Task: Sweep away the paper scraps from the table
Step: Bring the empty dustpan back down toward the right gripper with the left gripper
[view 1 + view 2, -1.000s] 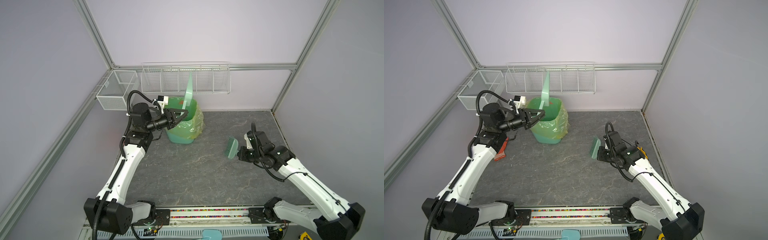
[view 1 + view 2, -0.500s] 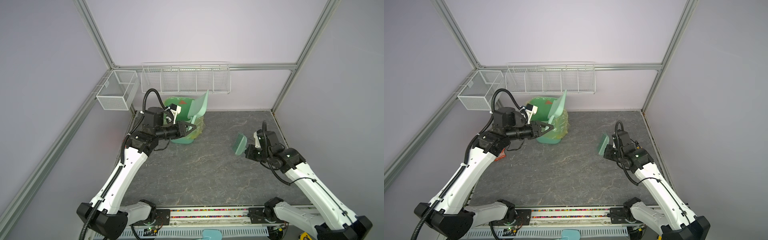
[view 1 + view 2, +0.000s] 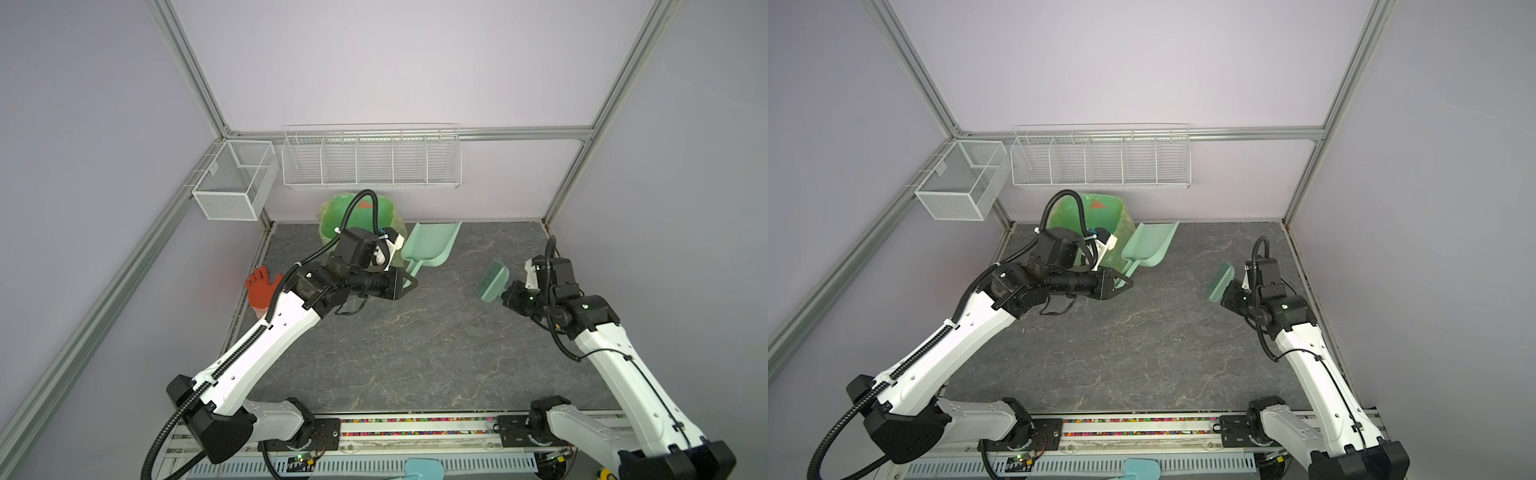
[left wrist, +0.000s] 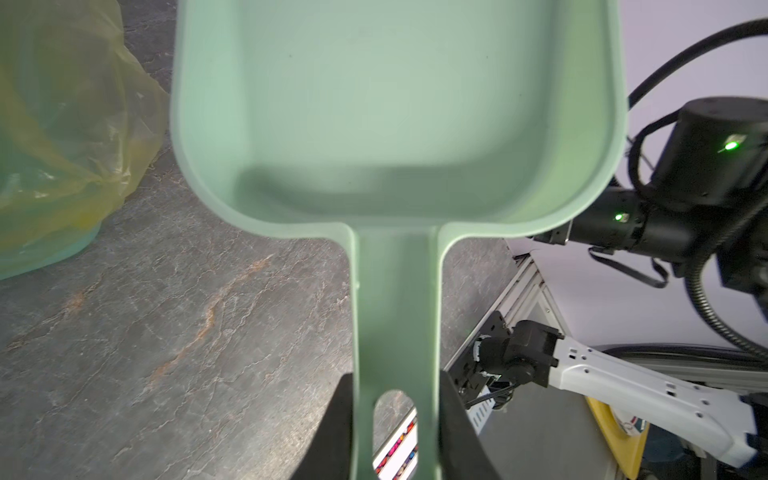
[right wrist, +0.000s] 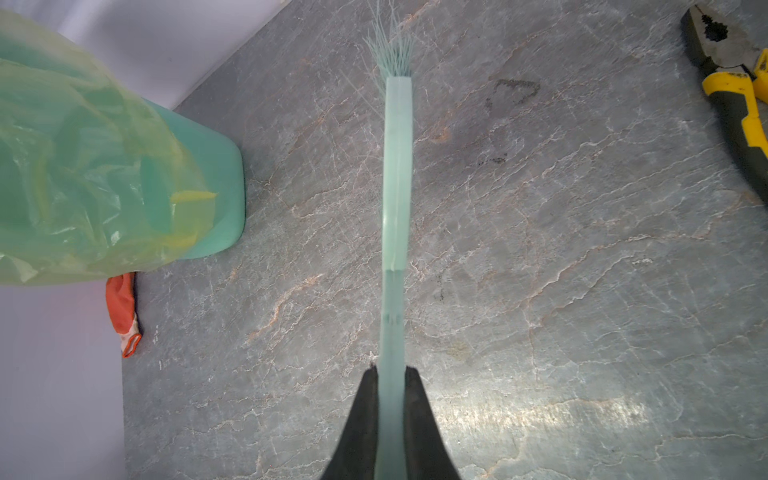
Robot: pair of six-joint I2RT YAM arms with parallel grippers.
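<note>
Left tool [image 4: 397, 376] pinches the dustpan [image 4: 395, 104] by its handle, right tool [image 5: 390, 370] the brush [image 5: 397, 166] handle; both look light, stiff plastic. No paper scraps show on the bench [image 3: 415, 353].

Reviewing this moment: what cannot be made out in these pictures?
- Green bag-lined bin: bottom hidden by the left arm in both top views; paper scraps inside unconfirmable.
- Yellow-handled pliers: cut off by the right wrist view's edge.
- Orange-red rubber glove: partly behind the left arm in a top view.

Bright, even light; glare on the table [image 5: 540, 409]; near objects blurred.
</note>
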